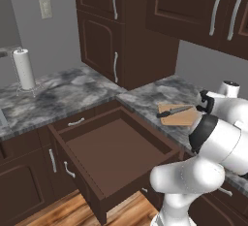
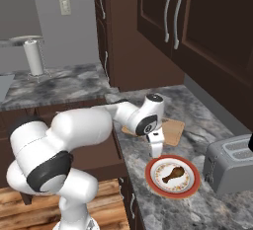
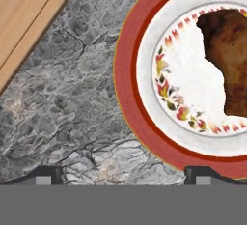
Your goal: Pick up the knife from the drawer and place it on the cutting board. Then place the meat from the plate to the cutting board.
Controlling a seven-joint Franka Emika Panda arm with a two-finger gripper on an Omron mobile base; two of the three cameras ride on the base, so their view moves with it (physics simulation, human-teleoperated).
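Note:
The wide drawer (image 1: 114,147) stands pulled out and bare inside. On the tan cutting board (image 1: 186,118) lies the knife (image 1: 174,111), black handle to the left. In the right base view the board (image 2: 174,131) sits just behind the red-rimmed plate (image 2: 154,182), which carries the brown meat (image 2: 173,173). My gripper (image 2: 156,154) points down beside the plate's left edge, open and holding nothing. In the hand view the plate rim (image 3: 130,98) and meat (image 3: 231,60) lie to the right, the board corner (image 3: 24,16) at upper left, and bare marble lies between the fingers.
A grey toaster (image 2: 230,165) stands right of the plate. A paper towel roll (image 1: 23,70) is on the far left counter. Dark cabinets hang above the marble counter (image 2: 163,209).

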